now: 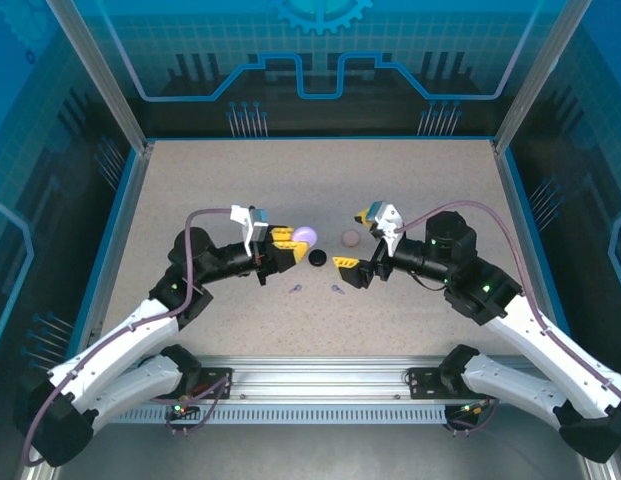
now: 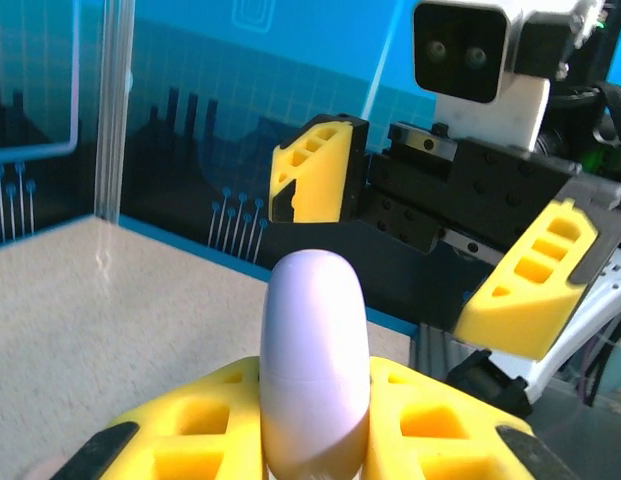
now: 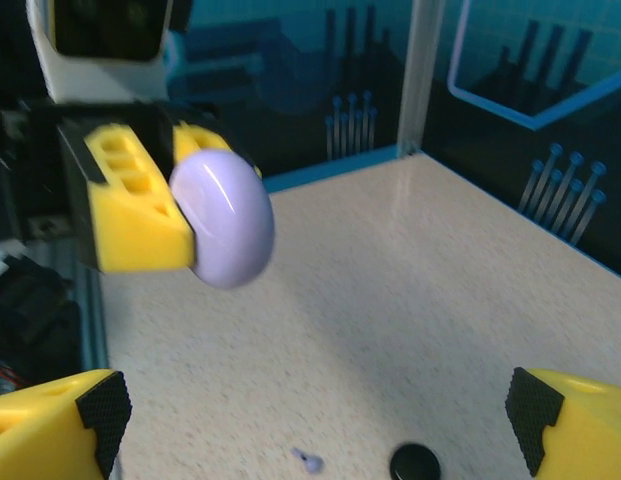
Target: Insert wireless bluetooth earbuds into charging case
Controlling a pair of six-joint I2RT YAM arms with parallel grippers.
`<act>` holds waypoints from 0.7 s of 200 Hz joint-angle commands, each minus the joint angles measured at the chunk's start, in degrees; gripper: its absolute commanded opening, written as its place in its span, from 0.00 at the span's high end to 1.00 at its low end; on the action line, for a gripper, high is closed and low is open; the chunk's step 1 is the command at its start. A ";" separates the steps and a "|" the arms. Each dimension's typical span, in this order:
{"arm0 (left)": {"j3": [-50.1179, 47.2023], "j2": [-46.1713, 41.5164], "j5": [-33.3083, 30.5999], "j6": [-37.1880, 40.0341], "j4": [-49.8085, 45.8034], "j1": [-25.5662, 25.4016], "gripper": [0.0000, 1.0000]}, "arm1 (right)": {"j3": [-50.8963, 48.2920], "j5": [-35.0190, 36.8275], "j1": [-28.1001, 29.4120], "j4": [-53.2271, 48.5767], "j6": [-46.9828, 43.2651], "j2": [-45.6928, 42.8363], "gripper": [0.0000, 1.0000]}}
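Closed lavender case (image 1: 306,235) being pinched above table (image 1: 190,180) by left gripper (image 1: 290,239); contents hidden. Right gripper (image 1: 356,240) fingers being held spread. Two earbuds (image 1: 295,289) being left on table, outside cases.

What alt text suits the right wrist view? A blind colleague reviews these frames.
The left gripper holds a lavender case aloft. The right gripper stands open, its yellow fingers at the bottom corners, above a speckled table bearing a lavender earbud and a black disc.
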 commanded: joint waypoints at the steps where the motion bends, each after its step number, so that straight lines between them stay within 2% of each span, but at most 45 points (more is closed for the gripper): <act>1: -1.59 -1.24 1.28 6.14 9.17 -0.57 0.89 | 3.66 -6.47 -0.22 5.53 1.96 0.99 0.00; 75: -1.56 -0.72 1.38 7.82 12.03 -0.95 0.92 | 11.62 -5.78 2.68 5.29 -1.26 10.95 0.01; 140: -1.18 -0.60 1.24 7.76 11.10 -1.00 0.93 | 13.03 -4.33 2.88 6.74 -1.38 13.71 0.03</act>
